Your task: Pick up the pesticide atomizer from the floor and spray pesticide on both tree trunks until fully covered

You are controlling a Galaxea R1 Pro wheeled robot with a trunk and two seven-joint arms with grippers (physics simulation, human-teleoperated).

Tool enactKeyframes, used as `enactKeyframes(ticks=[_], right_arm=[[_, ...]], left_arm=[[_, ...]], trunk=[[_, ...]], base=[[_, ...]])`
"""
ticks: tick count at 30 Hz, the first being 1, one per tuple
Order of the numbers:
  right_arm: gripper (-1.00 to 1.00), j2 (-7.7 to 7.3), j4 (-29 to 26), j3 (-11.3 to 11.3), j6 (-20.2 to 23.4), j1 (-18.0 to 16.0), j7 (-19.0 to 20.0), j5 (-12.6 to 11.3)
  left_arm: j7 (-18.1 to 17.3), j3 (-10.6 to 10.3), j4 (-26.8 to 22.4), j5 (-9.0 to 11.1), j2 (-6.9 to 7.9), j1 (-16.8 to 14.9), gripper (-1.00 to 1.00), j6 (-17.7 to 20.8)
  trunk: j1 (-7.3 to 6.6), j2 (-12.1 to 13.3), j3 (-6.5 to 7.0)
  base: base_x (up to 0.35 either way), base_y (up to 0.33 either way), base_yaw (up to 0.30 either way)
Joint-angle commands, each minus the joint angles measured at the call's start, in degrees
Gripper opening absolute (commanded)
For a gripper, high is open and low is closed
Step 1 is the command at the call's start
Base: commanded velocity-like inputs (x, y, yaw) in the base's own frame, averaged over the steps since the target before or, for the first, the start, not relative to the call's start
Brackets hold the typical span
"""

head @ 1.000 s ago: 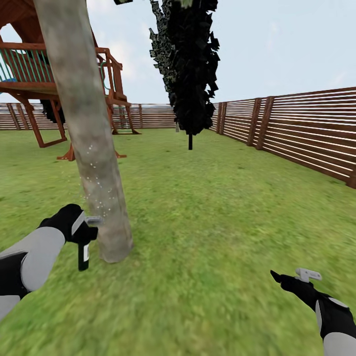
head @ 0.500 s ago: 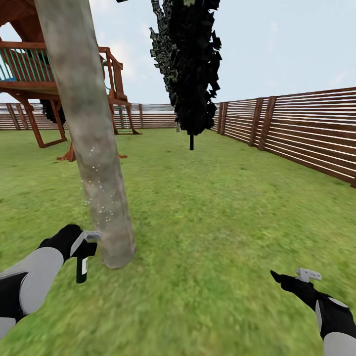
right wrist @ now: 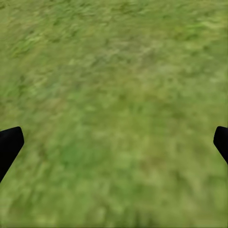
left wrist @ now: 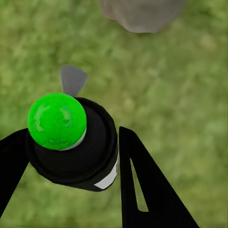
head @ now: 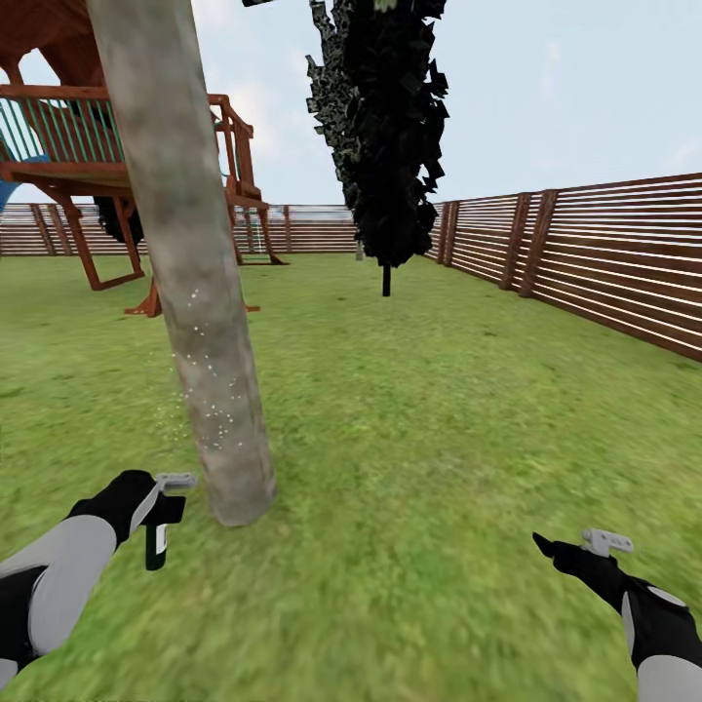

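We note the left gripper clamped on the pesticide atomizer has dropped away from the tree (speckled low only); right gripper wide, empty. Coverage looks incomplete.

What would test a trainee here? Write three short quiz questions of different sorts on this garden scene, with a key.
1. True or false: the left pincer holds the pesticide atomizer.
2. What marks the tree trunk? A) red paint B) whitish speckles C) rope
3. Fill in: the right pincer is open over ____.

Key: 1 true; 2 B; 3 grass.
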Motion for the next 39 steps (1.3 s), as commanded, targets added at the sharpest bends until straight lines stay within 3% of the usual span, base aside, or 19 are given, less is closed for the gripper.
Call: enactKeyframes(ticks=[1, 6, 15, 20, 39], right_arm=[[1.0, -0.02, 0.0, 0.0, 0.0, 0.0, 0.0, 0.0], [1.0, -0.04, 0.0, 0.0, 0.0, 0.0, 0.0, 0.0], [1.0, 0.05, -0.3, 0.0, 0.1, 0.0, 0.0, 0.0], [1.0, -0.03, -4.7, 0.0, 0.5, 0.0, 0.1, -0.1], [1.0, 0.05, -5.0, 0.1, 0.5, 0.0, -0.1, 0.0]], left_arm=[[0.0, -0.1, 0.0, 0.0, -0.08, 0.0, -1.0, -0.1], [0.0, -0.1, 0.0, 0.0, -0.34, 0.0, -1.0, -2.6], [0.1, -0.1, 0.1, -0.1, -0.52, 0.0, -1.0, -2.7], [0.1, -0.1, 0.1, 0.0, -1.12, 0.0, -1.0, -2.6], [0.1, -0.1, 0.0, 0.0, -1.15, 0.0, -1.0, -2.5]], trunk=[[0.0, 0.0, 0.0], [0.0, 0.0, 0.0], [0.0, 0.0, 0.0], [0.0, 0.0, 0.0], [0.0, 0.0, 0.0]], base=[[0.0, 0.0, 0.01], [0.0, 0.0, 0.006], [0.166, -0.188, 0.099], [0.054, -0.28, 0.02], [0.0, -0.312, 0.232]])
